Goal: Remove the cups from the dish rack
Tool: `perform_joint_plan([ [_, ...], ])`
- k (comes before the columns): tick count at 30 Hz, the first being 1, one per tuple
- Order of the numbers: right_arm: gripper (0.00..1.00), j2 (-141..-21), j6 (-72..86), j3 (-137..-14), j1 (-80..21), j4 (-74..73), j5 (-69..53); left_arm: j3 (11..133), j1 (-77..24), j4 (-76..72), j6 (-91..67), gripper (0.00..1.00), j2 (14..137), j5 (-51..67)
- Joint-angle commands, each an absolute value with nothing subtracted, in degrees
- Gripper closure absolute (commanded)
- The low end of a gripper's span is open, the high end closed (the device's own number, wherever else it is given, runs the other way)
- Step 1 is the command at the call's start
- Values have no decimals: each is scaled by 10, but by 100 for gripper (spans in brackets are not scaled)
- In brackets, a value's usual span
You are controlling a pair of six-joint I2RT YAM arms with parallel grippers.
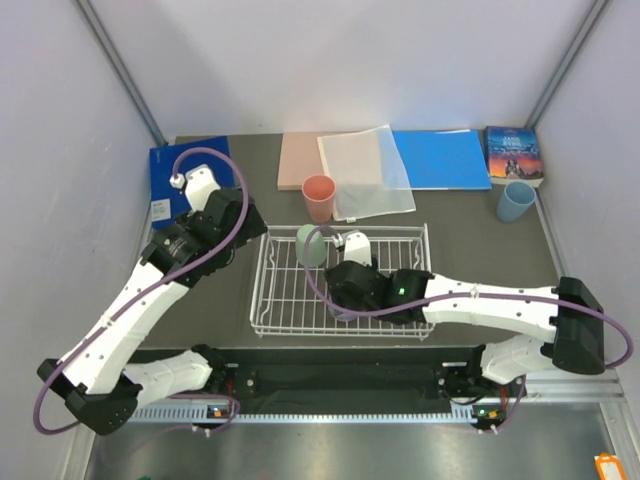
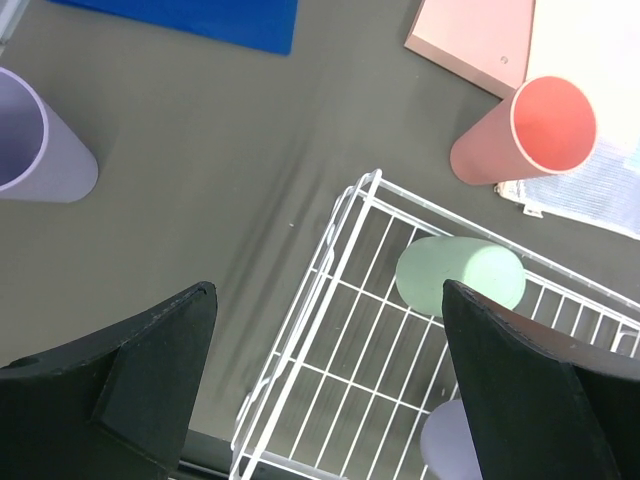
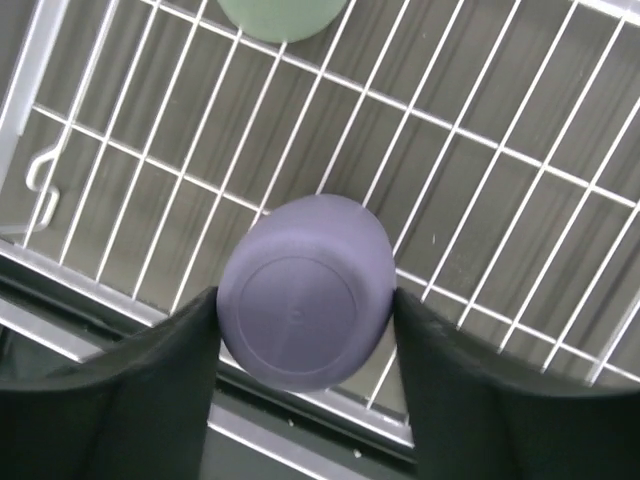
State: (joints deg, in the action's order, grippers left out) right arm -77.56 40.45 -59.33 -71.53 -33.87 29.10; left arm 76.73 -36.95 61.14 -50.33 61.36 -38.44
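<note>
The white wire dish rack (image 1: 258, 290) sits mid-table. My right gripper (image 3: 305, 300) is inside it, shut on a lavender cup (image 3: 300, 285) that stands bottom up near the rack's front rail. A pale green cup (image 1: 311, 244) stands bottom up in the rack's back left corner; it also shows in the left wrist view (image 2: 460, 275). My left gripper (image 2: 330, 380) is open and empty above the rack's left rim (image 2: 340, 215). A salmon pink cup (image 1: 319, 197) stands upright behind the rack. A second lavender cup (image 2: 35, 140) stands on the table to the left. A light blue cup (image 1: 516, 201) stands at the back right.
Along the back edge lie a pink folder (image 1: 298, 160), a clear plastic sleeve (image 1: 365, 170), a blue folder (image 1: 440, 158) and a book (image 1: 513, 153). Another blue folder (image 1: 168, 172) lies at the back left, behind my left arm.
</note>
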Motion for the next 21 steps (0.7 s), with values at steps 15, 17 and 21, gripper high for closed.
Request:
perform_joint_plan([
  [15, 100, -638, 391, -695, -745, -275, 407, 724, -373, 477, -458, 1, 575, -324],
  [17, 100, -575, 394, -658, -673, -196, 355, 697, -372, 379, -440, 1, 545, -274],
  [21, 100, -484, 430, -572, -500, -75, 145, 671, -368, 227, -456, 1, 515, -108],
])
